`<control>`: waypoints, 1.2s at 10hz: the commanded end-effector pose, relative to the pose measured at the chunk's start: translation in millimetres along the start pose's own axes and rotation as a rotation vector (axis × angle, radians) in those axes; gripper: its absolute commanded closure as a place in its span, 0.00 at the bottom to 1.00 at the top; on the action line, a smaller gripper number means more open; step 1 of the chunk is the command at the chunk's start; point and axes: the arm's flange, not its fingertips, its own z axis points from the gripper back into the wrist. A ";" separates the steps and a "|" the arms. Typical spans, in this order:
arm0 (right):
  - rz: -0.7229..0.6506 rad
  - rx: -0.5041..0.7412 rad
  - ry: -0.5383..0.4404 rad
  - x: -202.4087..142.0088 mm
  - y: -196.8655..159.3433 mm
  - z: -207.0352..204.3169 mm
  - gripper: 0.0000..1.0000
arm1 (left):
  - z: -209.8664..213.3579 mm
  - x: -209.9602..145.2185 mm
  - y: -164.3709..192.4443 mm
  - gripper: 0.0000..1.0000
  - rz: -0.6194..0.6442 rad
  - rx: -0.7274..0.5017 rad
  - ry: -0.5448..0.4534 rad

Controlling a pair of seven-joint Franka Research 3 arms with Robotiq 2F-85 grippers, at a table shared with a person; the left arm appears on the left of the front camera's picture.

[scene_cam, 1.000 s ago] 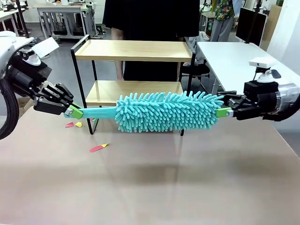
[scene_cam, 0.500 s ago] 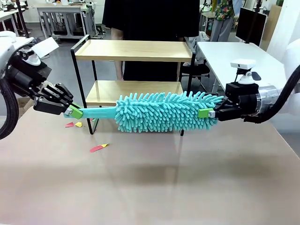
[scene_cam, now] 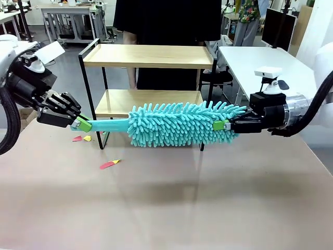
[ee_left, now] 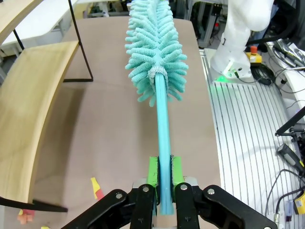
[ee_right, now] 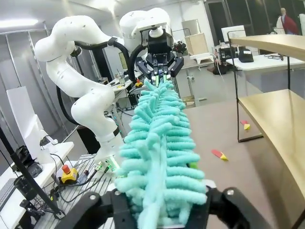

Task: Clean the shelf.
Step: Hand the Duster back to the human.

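The shelf stands at the table's far side, its two wooden boards bare; its lower board also lies to the left in the left wrist view. A turquoise fluffy duster hangs level in front of the lower board. My left gripper is shut on the duster's thin handle, green pads pressed to both sides. My right gripper comes in from the right, its fingers closed into the duster's fluffy tip.
Small red and yellow paper scraps lie on the brown table near the shelf's left legs, with more under the handle. A person in black stands behind the shelf. A white desk is at the right.
My right gripper has slid left onto the duster's fluffy end and its fingers have drawn together around it. The left gripper and the duster have stayed put.
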 end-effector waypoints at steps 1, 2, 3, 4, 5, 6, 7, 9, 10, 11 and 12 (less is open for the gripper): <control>0.020 -0.001 0.041 6.2 -1.8 -0.3 1.00 | 0.3 1.9 -1.9 0.86 -0.010 -0.002 -0.027; 0.026 0.011 0.033 6.2 -3.2 0.2 0.97 | 0.3 1.9 -1.9 0.86 -0.010 -0.002 -0.027; 0.031 0.013 0.032 6.0 -3.1 0.5 1.00 | 0.3 1.9 -1.9 0.86 -0.010 -0.002 -0.027; 0.039 0.016 0.033 6.7 -2.3 0.8 1.00 | 0.3 1.9 -1.9 0.86 -0.010 -0.002 -0.027; 0.052 0.015 0.033 8.0 -0.8 1.3 1.00 | 0.3 1.9 -1.9 0.86 -0.010 -0.002 -0.027; 0.051 0.032 0.042 8.6 -0.3 1.0 1.00 | 0.3 1.9 -1.9 0.86 -0.010 -0.002 -0.027; 0.037 0.028 0.012 8.8 -1.1 0.7 1.00 | 0.3 1.9 -1.9 0.86 -0.010 -0.002 -0.027; 0.021 0.016 0.029 4.7 0.3 0.5 1.00 | 0.0 0.0 0.0 0.29 0.000 0.000 0.000; 0.021 0.016 0.029 4.7 0.3 0.5 1.00 | 7.2 0.5 -1.9 0.30 0.003 0.007 -0.020; 0.021 0.016 0.029 4.7 0.3 0.5 1.00 | 22.0 -0.4 -4.0 0.00 0.002 0.003 -0.070; 0.021 0.016 0.029 4.7 0.3 0.5 1.00 | 43.4 -4.8 -7.1 0.25 -0.004 -0.002 -0.164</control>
